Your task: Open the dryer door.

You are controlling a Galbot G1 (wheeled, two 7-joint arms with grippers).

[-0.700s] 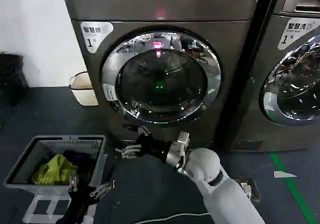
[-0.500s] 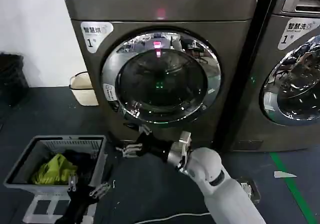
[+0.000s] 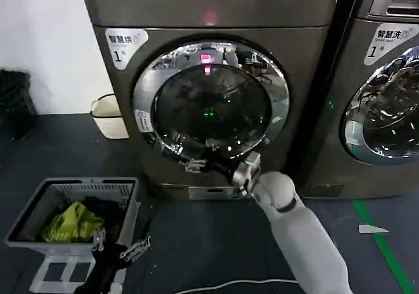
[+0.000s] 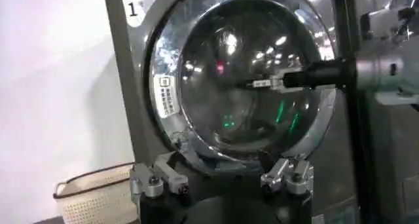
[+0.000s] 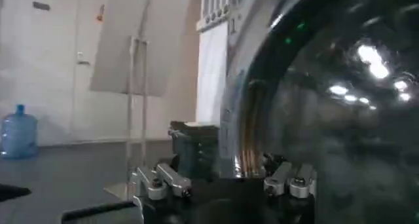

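The dryer door (image 3: 145, 91) is a big round porthole with a wide chrome ring around dark glass, set in the front of the left machine. My right gripper (image 3: 196, 164) reaches up to the ring's lower edge, a little left of its middle. In the right wrist view the right gripper (image 5: 224, 179) is open, and the chrome rim (image 5: 243, 137) stands just beyond the gap between its fingers. My left gripper (image 3: 121, 249) hangs low beside the laundry basket, far from the door. The left gripper (image 4: 221, 179) is open and holds nothing, facing the dryer door (image 4: 163, 61) from a distance.
A grey laundry basket (image 3: 124, 202) with yellow-green clothes stands on the floor at the lower left. A beige basket (image 3: 108, 116) sits by the wall. The second machine's chrome-ringed door (image 3: 357, 130) is on the right. A white cable (image 3: 222, 284) lies on the floor.
My right gripper has moved forward to the lower rim of the dryer door. The left arm has hardly moved.
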